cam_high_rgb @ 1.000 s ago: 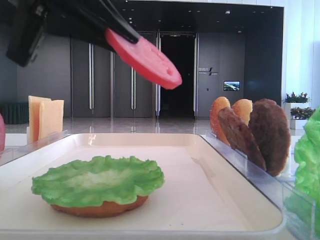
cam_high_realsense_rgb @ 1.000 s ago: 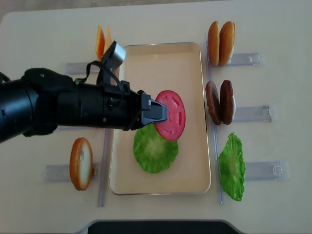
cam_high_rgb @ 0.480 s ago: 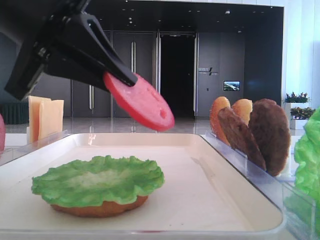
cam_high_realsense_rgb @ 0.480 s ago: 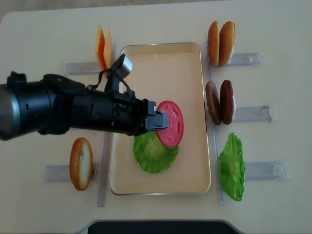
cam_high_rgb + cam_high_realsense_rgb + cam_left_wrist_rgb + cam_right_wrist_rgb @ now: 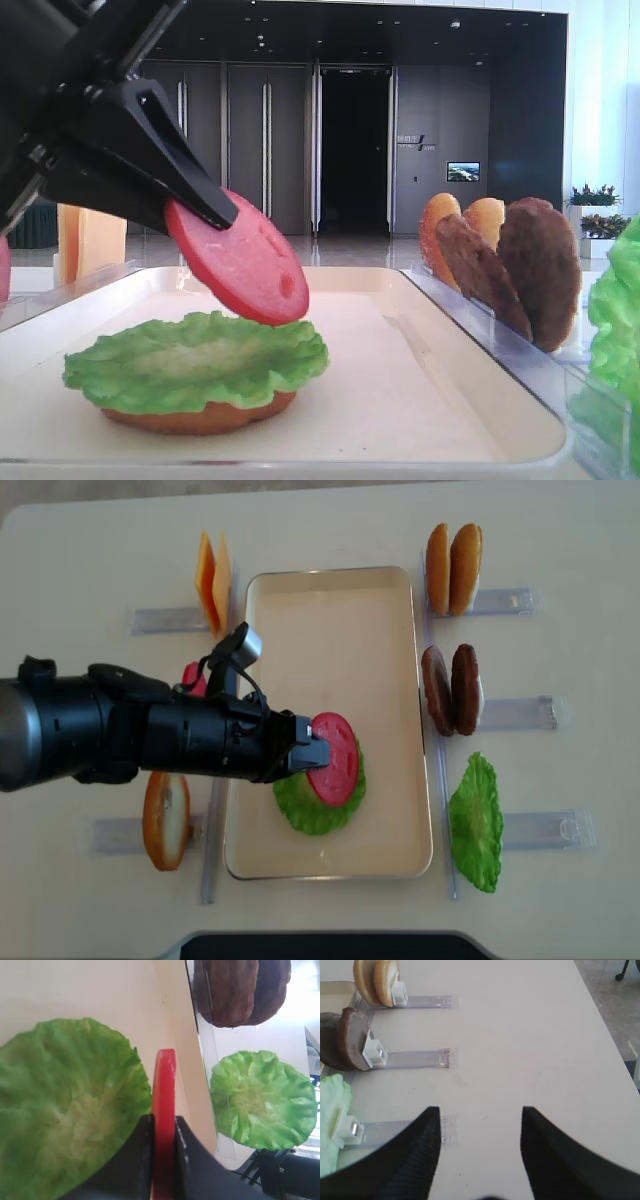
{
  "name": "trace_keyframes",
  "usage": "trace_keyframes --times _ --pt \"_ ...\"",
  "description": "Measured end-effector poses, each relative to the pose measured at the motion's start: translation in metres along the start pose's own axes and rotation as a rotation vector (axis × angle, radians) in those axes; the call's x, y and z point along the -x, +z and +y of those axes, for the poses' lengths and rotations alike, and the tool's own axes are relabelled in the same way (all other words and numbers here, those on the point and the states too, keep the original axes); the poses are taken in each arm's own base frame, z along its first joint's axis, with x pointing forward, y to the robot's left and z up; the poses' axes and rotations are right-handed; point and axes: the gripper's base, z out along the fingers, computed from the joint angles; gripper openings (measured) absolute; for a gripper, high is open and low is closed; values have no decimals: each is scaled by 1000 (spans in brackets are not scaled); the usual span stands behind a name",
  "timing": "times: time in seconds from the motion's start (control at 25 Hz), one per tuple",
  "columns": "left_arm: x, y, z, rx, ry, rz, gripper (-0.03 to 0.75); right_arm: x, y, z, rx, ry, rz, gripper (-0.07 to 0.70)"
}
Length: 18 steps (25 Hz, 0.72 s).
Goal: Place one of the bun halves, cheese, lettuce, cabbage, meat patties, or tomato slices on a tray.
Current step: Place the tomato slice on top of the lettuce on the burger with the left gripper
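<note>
**Kid:** Behind the table you can see a big dark hall with tall doors. What is your left gripper [image 5: 312, 753] doing?

**Helper:** Its two black fingers [image 5: 142, 1160] are squeezed together on the edge of a tomato slice [image 5: 238, 259]. You hold it tilted, just over the lettuce [image 5: 196, 360], and I can't tell if its low edge touches the leaf yet. That lettuce sits on a bun half [image 5: 205, 416] in the tray [image 5: 385, 610].

**Kid:** Is the tomato squishy?

**Helper:** I think not. It stays flat and stiff though you only pinch its rim, so it looks light and hard, like a toy. It looks smooth, so it could slip if you tip it more.

**Kid:** Where should you hold it?

**Helper:** Right where you have it, on the rim, with most of the round part sticking out free. Then it can lie flat on the leaf.

**Kid:** And the lettuce?

**Helper:** It looks soft and wavy, so the slice may wobble or slide on it.

**Kid:** What about your right gripper [image 5: 480, 1132]?

**Helper:** Its fingers are apart and hold nothing. It hangs over the bare table [image 5: 530, 1035], near the clear racks [image 5: 415, 1058].
</note>
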Motion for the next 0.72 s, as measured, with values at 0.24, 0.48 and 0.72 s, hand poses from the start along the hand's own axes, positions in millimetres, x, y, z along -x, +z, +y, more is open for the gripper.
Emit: trace_keyframes --times 0.24,0.48,0.72 --pt "0 4 3 4 4 0 51 0 0 0 0 0 0 378" --pt "-2 14 8 -17 -9 23 51 0 0 0 0 0 0 378" --pt "-1 14 8 -20 -6 21 51 0 0 0 -2 -1 0 375"
